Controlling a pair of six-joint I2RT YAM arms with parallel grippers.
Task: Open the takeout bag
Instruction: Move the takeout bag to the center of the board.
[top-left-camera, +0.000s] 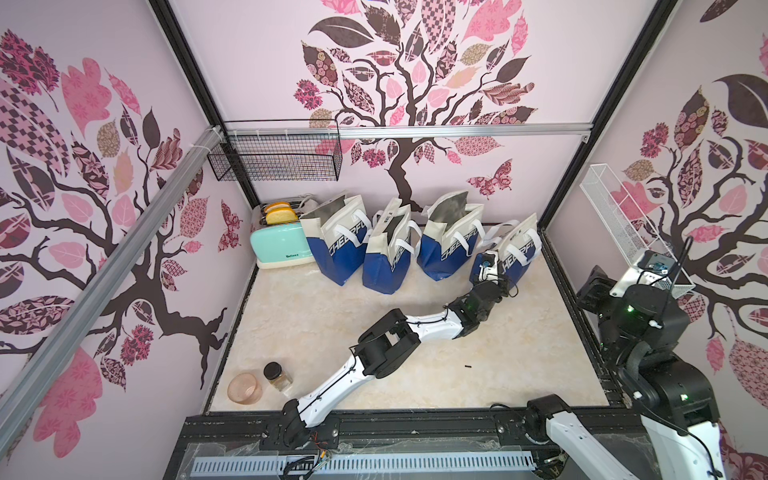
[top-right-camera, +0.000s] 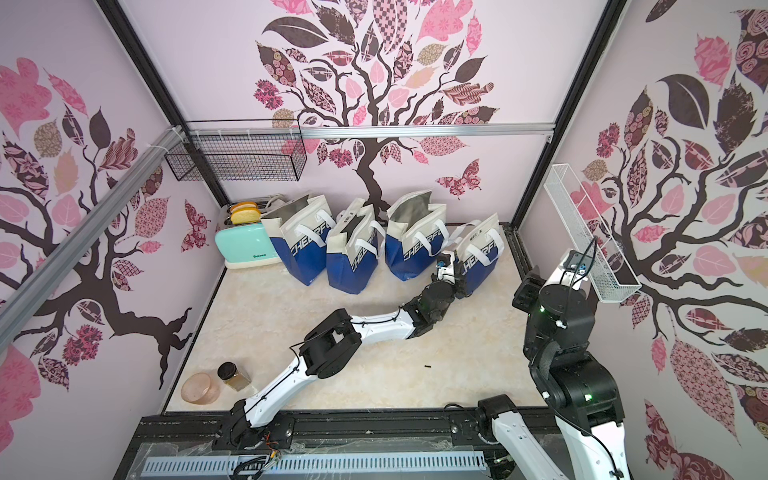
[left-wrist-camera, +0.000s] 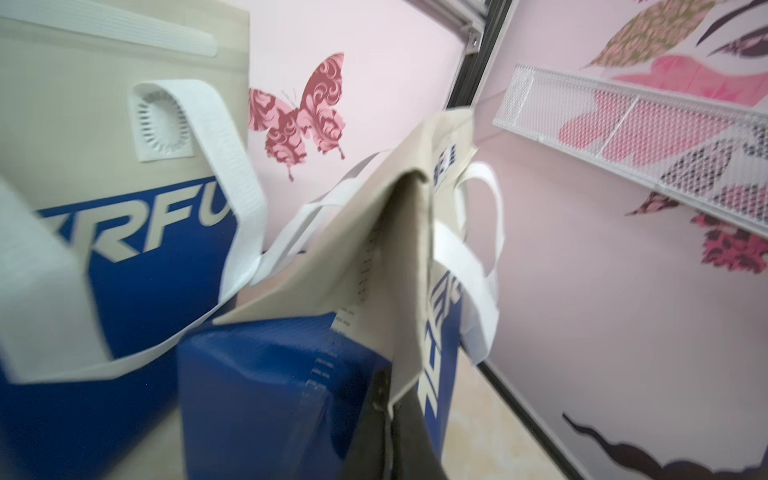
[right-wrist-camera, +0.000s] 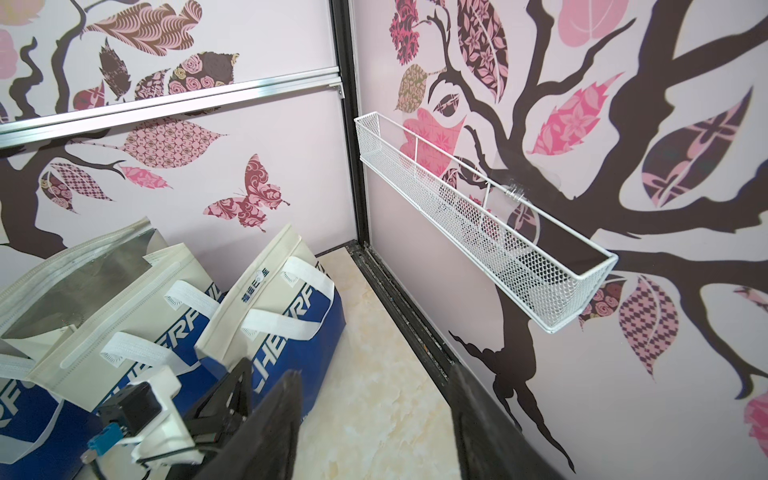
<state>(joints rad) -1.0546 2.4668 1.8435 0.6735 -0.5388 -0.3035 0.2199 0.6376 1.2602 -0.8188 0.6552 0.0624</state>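
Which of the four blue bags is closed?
The bag farthest from the toaster: its top is pressed flat; the other three gape, showing silver lining.

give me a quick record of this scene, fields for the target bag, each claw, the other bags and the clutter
target: closed bag, right end of the row, top flat
left claw: shut on the closed bag's side edge
right claw: open, empty, raised off to the right
other bags: three open bags, silver lining showing
clutter: toaster with bread at the row's left end; jar and bowl near the front left
status: closed bag not yet opened
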